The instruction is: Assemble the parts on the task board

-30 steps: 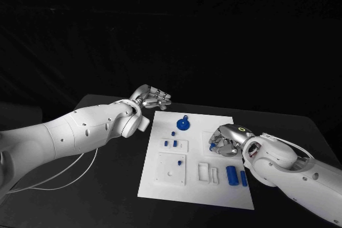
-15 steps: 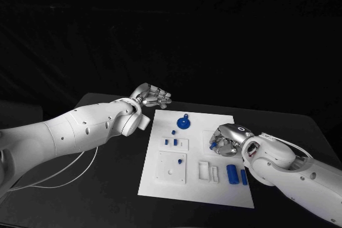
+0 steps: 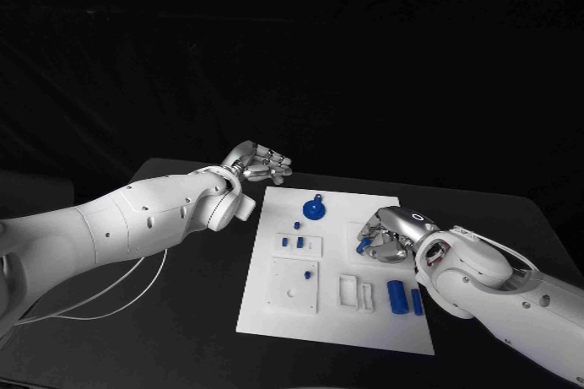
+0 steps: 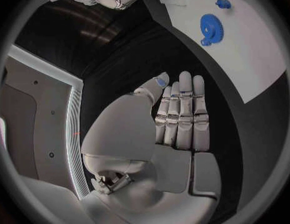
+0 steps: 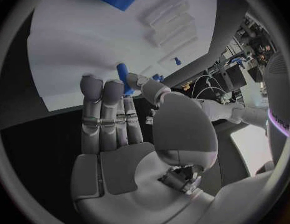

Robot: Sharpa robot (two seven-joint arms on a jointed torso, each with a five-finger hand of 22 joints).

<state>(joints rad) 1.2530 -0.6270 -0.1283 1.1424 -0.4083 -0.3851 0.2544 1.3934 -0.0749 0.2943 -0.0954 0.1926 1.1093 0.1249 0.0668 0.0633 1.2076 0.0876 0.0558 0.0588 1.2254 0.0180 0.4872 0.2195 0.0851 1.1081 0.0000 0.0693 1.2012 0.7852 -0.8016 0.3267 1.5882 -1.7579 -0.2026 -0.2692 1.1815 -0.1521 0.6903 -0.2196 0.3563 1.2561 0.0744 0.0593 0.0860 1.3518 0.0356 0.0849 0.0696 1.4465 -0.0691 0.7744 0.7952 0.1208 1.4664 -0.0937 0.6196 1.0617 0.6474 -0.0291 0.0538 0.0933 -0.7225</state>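
The white task board point(image 3: 347, 330) lies in the middle of the black table. My right hand point(image 3: 387, 237) hovers over the board's right side and pinches a small blue peg point(image 3: 363, 247) between thumb and a finger; in the right wrist view the peg point(image 5: 123, 77) stands up from the fingertips over the board point(image 5: 76, 40). My left hand point(image 3: 258, 164) hangs off the board's far left corner, fingers straight and holding nothing point(image 4: 179, 117). A blue gear point(image 3: 314, 209) sits at the board's far end. Two blue cylinders point(image 3: 396, 296) lie side by side near the right edge.
Small blue pegs point(image 3: 291, 242) stand in a block on the board's left half, and another point(image 3: 308, 274) sits in a square plate nearer me. White slotted holders point(image 3: 357, 294) lie beside the cylinders. Black table surrounds the board on all sides.
My right hand has shifted slightly toward the far side with the peg still pinched. The left hand has hardly moved.
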